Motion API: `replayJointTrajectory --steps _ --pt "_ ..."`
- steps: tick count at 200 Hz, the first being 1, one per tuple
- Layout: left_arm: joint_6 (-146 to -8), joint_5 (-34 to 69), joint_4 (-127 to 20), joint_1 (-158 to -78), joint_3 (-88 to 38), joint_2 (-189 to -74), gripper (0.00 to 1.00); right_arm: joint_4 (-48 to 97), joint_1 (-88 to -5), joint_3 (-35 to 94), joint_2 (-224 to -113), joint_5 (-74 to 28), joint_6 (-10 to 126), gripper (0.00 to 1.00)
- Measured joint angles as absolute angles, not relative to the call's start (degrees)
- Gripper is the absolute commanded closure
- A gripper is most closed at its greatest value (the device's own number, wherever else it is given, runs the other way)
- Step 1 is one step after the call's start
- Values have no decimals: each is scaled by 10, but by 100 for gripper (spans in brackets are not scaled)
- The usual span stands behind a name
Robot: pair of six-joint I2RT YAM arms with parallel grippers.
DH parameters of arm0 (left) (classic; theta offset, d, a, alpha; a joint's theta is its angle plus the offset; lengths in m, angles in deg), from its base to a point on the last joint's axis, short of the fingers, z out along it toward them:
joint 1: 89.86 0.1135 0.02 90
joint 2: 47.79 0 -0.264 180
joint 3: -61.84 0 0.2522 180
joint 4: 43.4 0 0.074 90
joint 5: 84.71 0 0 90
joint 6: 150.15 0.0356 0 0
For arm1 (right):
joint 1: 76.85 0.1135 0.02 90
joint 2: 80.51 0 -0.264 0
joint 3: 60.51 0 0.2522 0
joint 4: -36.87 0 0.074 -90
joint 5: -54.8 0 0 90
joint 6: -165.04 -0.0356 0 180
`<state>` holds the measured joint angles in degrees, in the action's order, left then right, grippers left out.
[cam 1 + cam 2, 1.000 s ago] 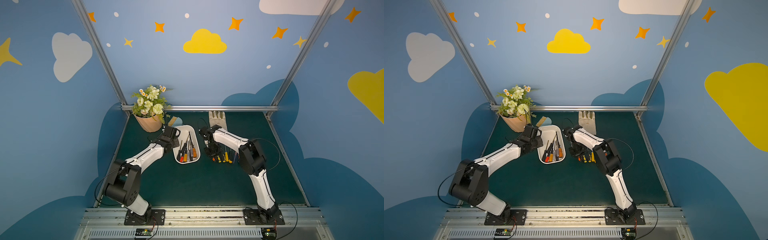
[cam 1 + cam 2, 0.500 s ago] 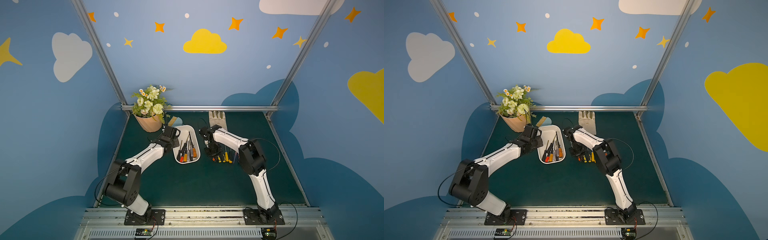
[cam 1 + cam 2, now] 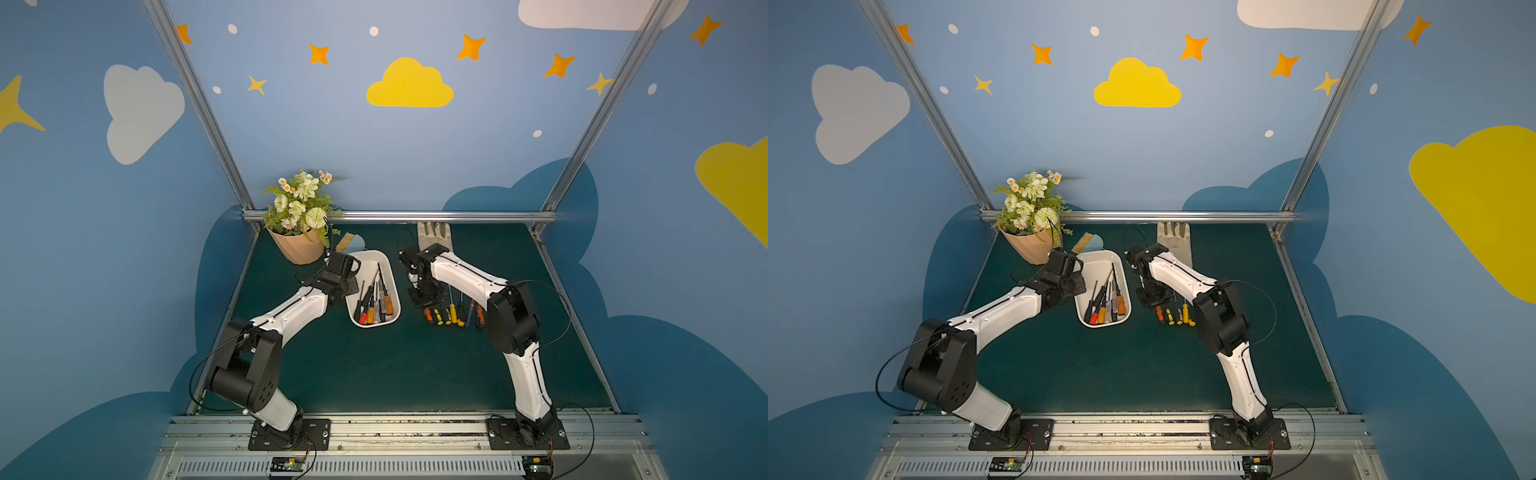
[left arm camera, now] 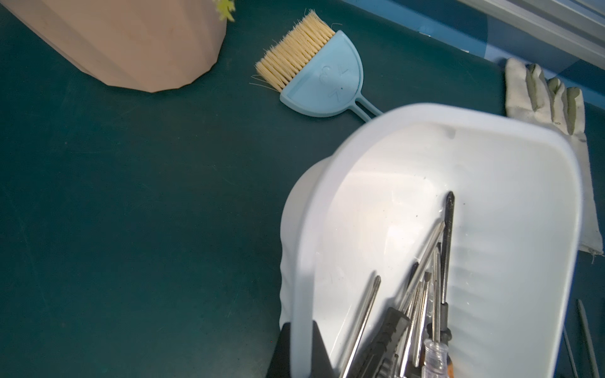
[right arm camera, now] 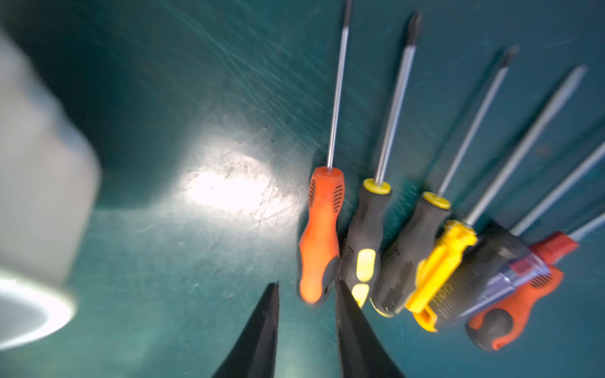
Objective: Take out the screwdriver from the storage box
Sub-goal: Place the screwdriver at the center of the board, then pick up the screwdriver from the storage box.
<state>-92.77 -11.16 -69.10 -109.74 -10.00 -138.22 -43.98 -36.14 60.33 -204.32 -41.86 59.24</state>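
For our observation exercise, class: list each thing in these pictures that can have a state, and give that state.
Box: on the mat, part full.
Boxed screwdrivers: lying inside, handles together.
Row of screwdrivers: lying on the mat, outside.
Left pincer: shut on the Box wall.
Right pincer: open, holding nothing.
Pot: upright.
Brush: lying flat.
Glove: lying flat.

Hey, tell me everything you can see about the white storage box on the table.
The storage box is a white, smooth, plastic-looking tub, rounded-rectangular, shallow-walled, open-topped. It sits on the dark green mat between the two arms, long side running away from the robot. Several screwdrivers lie inside, handles at the near end, shafts reaching into the far half. The left gripper is shut on its left wall, one finger inside, one outside. A blue brush pokes its handle behind the far rim.
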Motion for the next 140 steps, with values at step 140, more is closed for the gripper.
replayJointTrajectory --steps 140 --pt "-918 -72 -672 -1097 -100 -1382 98 -379 -319 639 -1938 -321 597 65"
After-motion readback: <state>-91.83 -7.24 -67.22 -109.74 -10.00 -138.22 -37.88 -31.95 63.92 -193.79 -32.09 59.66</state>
